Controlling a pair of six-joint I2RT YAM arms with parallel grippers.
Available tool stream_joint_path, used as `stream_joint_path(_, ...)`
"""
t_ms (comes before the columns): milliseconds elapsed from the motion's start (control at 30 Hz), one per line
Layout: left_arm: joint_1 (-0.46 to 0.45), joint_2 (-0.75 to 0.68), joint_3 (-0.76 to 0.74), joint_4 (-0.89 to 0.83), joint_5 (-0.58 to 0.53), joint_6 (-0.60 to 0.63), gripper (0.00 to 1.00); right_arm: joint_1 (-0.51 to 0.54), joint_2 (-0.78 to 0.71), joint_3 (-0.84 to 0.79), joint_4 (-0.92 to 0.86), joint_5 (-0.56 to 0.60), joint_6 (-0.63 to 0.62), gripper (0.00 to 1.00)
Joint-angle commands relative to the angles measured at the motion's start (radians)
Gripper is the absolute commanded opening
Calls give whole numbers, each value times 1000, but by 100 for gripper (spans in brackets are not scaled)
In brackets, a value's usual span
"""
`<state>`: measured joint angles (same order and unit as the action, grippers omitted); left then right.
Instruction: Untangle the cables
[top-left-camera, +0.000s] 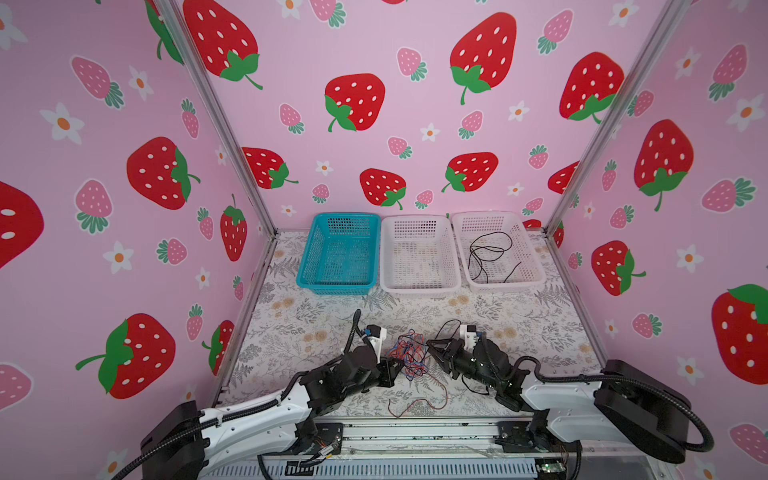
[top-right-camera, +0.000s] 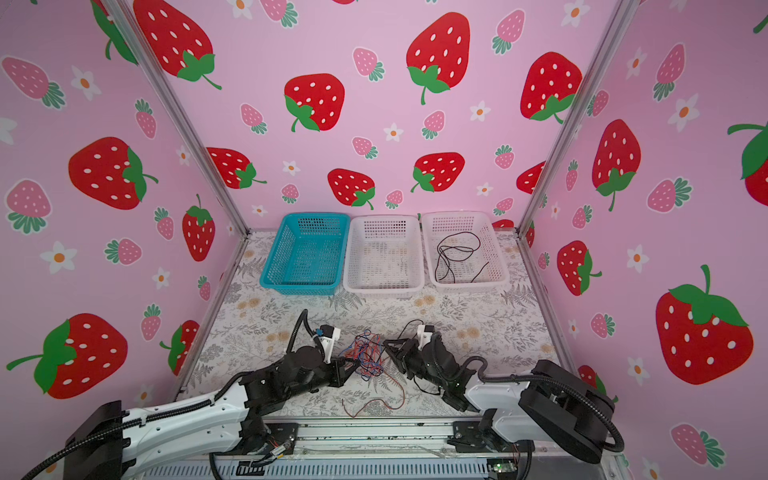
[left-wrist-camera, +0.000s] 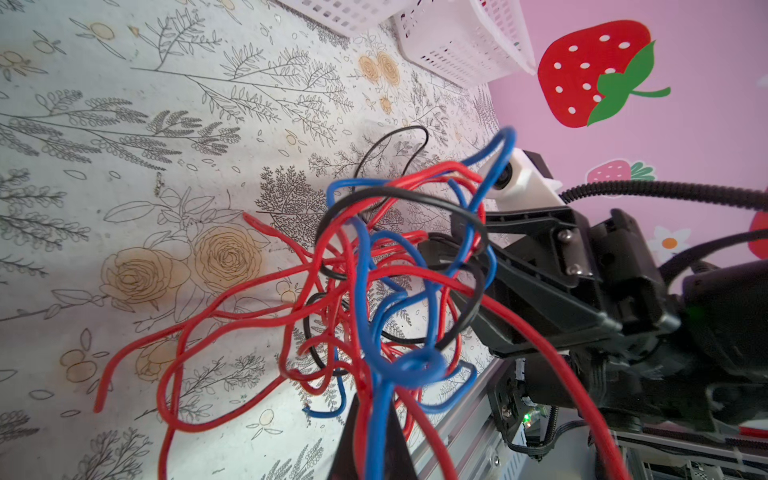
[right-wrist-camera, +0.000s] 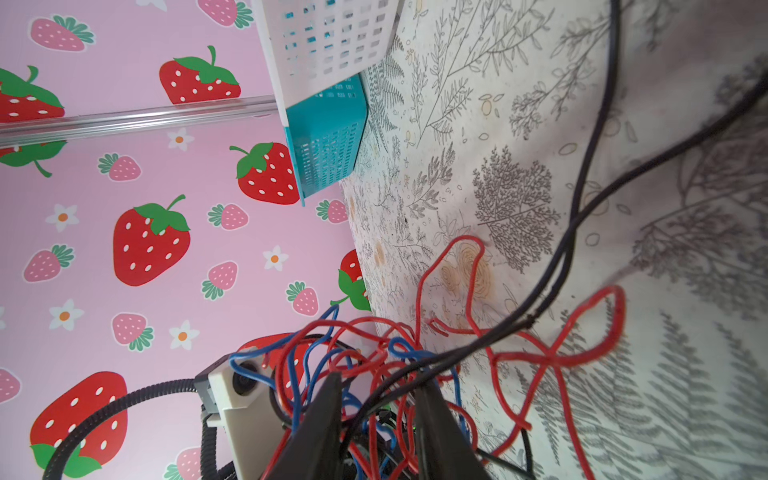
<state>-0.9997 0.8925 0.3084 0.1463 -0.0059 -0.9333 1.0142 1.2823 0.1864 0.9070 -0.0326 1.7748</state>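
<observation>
A tangle (top-left-camera: 409, 353) of red, blue and black cables sits near the front of the floral tabletop (top-left-camera: 519, 324), between the two arms, in both top views (top-right-camera: 368, 353); the left pincer (top-left-camera: 397, 368) meets it from the left with jaws closed, and the left wrist view shows a blue strand (left-wrist-camera: 376, 374) clamped at its tip (left-wrist-camera: 370, 415), the knot (left-wrist-camera: 395, 282) bunched just beyond; the right pincer (top-left-camera: 430, 345) reaches in from the opposite side, and the right wrist view shows its fingers (right-wrist-camera: 328, 399) parted (right-wrist-camera: 380, 380), with red and black strands lying in the gap, though a firm hold cannot be made out; a red strand (top-left-camera: 419, 405) trails from the tangle towards the front edge of the tabletop; a black loop (top-left-camera: 449, 326) lies on the tabletop just behind the right pincer; at the back stand three baskets side by side, a blue basket (top-left-camera: 336, 289), a middle basket (top-left-camera: 419, 289) in white and a right basket (top-left-camera: 505, 286), also white, which holds a loose black cable (top-left-camera: 488, 251), well apart from the knot.
</observation>
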Motion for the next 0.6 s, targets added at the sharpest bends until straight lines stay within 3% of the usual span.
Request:
stream_joint_path(0,-5,-21,-12,46,10,-10,0,-17,17,22,69,25,0,23)
stream_joint_path(267,-9,-50,-32,49,9,-12,0,-64,-19,18,22,57,-84,1)
stream_joint_path(567,-11,-79,-58,31,15,-19,0,-143,-145,17,-67,40,-184,0)
